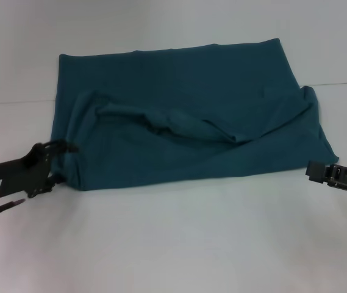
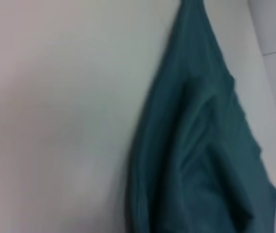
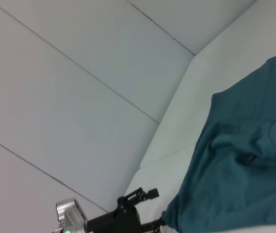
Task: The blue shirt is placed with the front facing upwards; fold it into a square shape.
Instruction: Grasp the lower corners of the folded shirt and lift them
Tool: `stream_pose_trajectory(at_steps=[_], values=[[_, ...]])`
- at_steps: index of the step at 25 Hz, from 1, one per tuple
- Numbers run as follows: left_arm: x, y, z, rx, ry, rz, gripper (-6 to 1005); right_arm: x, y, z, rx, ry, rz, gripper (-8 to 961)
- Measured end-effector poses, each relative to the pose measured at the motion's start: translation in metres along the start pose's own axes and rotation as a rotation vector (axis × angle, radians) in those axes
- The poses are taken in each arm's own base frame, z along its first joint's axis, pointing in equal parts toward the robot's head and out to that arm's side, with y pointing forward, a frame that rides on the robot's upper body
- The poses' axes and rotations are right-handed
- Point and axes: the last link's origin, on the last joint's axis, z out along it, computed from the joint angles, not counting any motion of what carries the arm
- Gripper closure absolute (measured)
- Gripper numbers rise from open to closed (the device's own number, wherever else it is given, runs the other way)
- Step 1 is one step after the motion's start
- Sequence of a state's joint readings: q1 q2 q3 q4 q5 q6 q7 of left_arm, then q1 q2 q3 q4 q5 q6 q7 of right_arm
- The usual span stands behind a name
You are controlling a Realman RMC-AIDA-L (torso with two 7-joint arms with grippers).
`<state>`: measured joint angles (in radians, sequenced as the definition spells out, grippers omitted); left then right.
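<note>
Shirt [image 1: 185,116] corner beside open left tool [image 1: 63,160]; right tool [image 1: 312,171] just beside it, open and empty.

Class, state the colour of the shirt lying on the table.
Dark teal-blue shirt; head view.

The blue shirt [image 1: 185,116] is soft matt cloth, creased in folds beside the left gripper [image 1: 63,160], which is matt black with a shiny metal wrist ring. The table [image 1: 179,244] under it looks smooth and matt white.
</note>
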<state>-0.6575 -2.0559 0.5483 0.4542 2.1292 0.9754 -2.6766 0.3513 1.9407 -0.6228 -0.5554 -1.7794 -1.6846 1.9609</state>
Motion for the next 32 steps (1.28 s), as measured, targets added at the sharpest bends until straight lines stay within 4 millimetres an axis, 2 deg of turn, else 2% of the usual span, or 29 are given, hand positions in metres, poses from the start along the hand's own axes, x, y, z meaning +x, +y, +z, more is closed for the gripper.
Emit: stream_pose_trajectory(at_steps=[11, 22, 32], values=[[0.001, -0.007, -0.001, 0.078, -0.019, 0.051, 180, 0.0, 0.0, 0.0, 0.002, -0.001, 0.002, 27], [0.0, 0.01, 0.009, 0.079, -0.045, 0.09, 229, 0.0, 0.0, 0.0, 0.002, -0.001, 0.004, 27], [0.001, 0.008, 0.007, 0.074, -0.034, 0.071, 409, 0.0, -0.001, 0.0, 0.003, -0.003, 0.005, 27]])
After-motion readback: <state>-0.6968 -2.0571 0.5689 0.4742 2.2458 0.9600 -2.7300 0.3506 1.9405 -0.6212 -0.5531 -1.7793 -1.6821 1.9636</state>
